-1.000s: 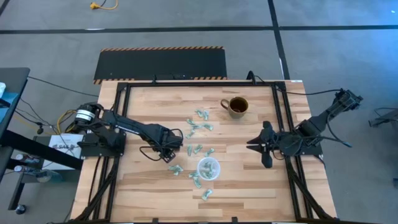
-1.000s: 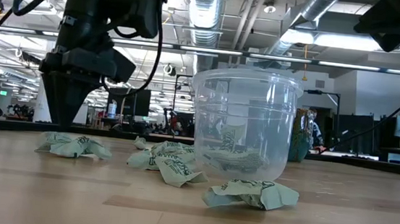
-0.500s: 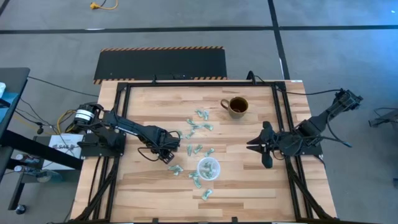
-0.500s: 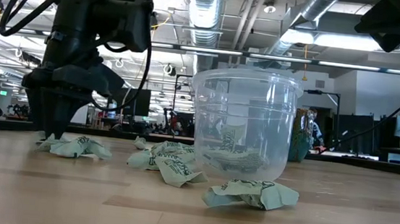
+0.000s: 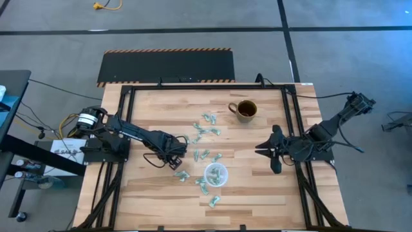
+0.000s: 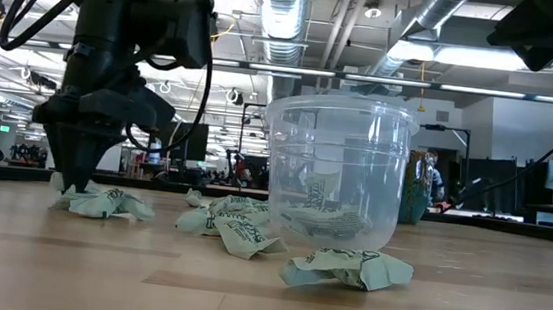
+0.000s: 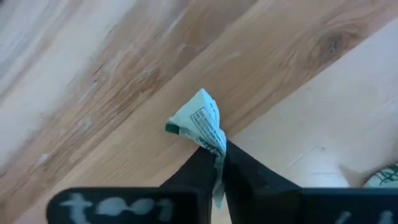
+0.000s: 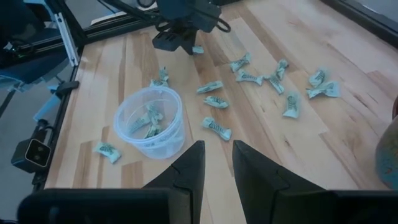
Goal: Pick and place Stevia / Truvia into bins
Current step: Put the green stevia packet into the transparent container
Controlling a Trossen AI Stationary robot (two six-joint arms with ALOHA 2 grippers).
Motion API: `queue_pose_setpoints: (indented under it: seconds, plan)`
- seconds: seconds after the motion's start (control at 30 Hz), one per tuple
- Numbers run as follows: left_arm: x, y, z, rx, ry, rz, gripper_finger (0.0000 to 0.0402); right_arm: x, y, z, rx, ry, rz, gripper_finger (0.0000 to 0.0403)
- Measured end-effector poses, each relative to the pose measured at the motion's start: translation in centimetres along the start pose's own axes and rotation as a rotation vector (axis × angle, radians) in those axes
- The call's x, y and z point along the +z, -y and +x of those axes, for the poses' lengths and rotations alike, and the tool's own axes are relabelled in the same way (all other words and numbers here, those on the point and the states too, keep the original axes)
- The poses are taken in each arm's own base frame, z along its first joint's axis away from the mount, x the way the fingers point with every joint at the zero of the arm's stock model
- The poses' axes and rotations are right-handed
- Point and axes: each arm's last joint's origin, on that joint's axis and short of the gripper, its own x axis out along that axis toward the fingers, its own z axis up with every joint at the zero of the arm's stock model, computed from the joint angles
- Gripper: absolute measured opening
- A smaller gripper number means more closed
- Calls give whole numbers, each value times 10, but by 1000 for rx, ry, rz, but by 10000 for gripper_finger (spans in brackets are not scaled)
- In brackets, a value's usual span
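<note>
Several pale green and white Stevia sachets (image 5: 206, 134) lie scattered on the wooden table. More of them lie in the clear plastic cup (image 5: 215, 174), which stands upright about midway across the table, toward the front. My left gripper (image 5: 174, 160) is down at the table just left of the cup and shut on one sachet (image 7: 199, 121). My right gripper (image 5: 259, 149) waits at the table's right side, open with nothing between its fingers (image 8: 189, 168). My left gripper pinches one crumpled sachet by its end (image 7: 217, 152) between its two fingertips. The fingers (image 6: 71, 182) point down at the table from above. The rest of the sachet sticks out past the fingertips. Whether it is clear of the wood I cannot tell.
A brown mug (image 5: 245, 109) with dark contents stands at the far side, right of the middle. Loose sachets lie around the cup (image 6: 347, 268) and between the cup and the mug (image 8: 273, 81). Black frame rails (image 5: 293, 122) run along the table's edges.
My left gripper has come down to the table, moving slightly toward the near and left edges, and has shut on a sachet. The cup and the other sachets stay where they were.
</note>
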Motion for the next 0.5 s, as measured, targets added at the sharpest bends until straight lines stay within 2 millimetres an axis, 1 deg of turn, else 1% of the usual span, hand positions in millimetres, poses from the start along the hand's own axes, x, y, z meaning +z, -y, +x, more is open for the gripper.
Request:
queue_pose_setpoints:
  seconds: [0.07,0.23,0.37,0.5]
  plan:
    - [4,4,-4,-13,43,-1,10,0,0,0,-1,0,-1,74]
    - [13,17,-34,-91,165,33,7,0,0,0,-2,0,-3,74]
    - [25,38,-75,-277,321,119,5,0,0,0,-2,1,-2,74]
    - [35,66,-115,-490,504,284,11,0,0,0,-2,1,-3,74]
